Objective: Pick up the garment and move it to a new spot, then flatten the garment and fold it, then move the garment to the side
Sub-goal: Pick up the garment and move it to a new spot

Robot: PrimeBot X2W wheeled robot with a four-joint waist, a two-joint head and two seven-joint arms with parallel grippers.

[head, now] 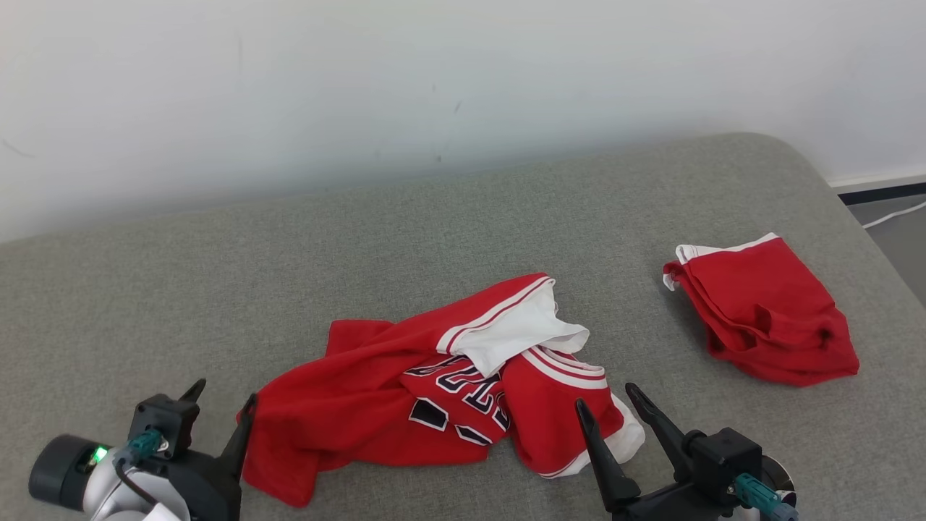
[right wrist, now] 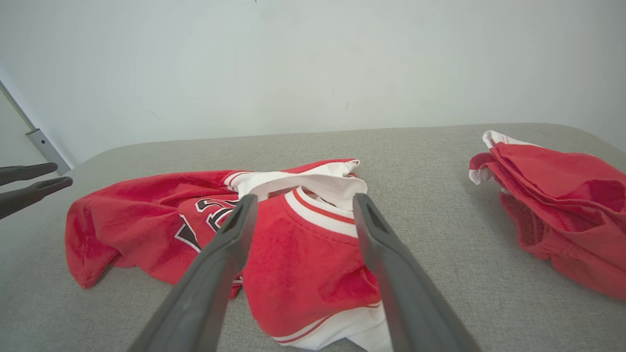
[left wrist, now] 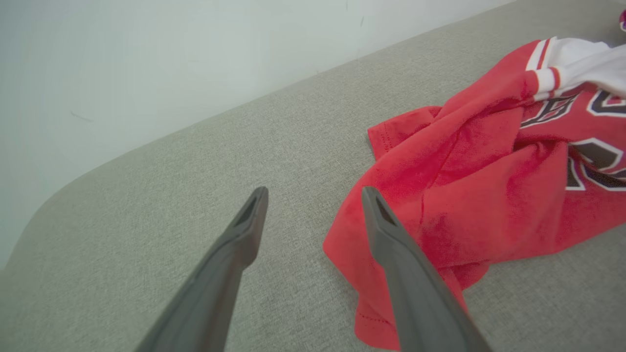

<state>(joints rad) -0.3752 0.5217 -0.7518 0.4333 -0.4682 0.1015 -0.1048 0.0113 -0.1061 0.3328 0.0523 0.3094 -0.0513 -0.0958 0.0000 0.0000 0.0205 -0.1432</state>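
Observation:
The garment (head: pixel 405 391), a red jersey with white trim and dark lettering, lies crumpled on the grey cushion near its front edge. It also appears in the left wrist view (left wrist: pixel 479 195) and the right wrist view (right wrist: pixel 293 254). My left gripper (head: pixel 225 391) stands open at the jersey's left edge, nothing between its fingers (left wrist: pixel 315 191); its right finger is over the red hem. My right gripper (head: pixel 605 396) is open just above the jersey's right end, its fingers (right wrist: pixel 304 198) straddling the collar area without gripping. The left gripper (right wrist: pixel 63 173) also appears at the far left of the right wrist view.
A second red piece with a white band (head: pixel 767 318) lies folded at the cushion's right (right wrist: pixel 562 195). The grey cushion (head: pixel 289 275) backs onto a white wall. Floor with a white cable (head: pixel 893 215) lies beyond the right edge.

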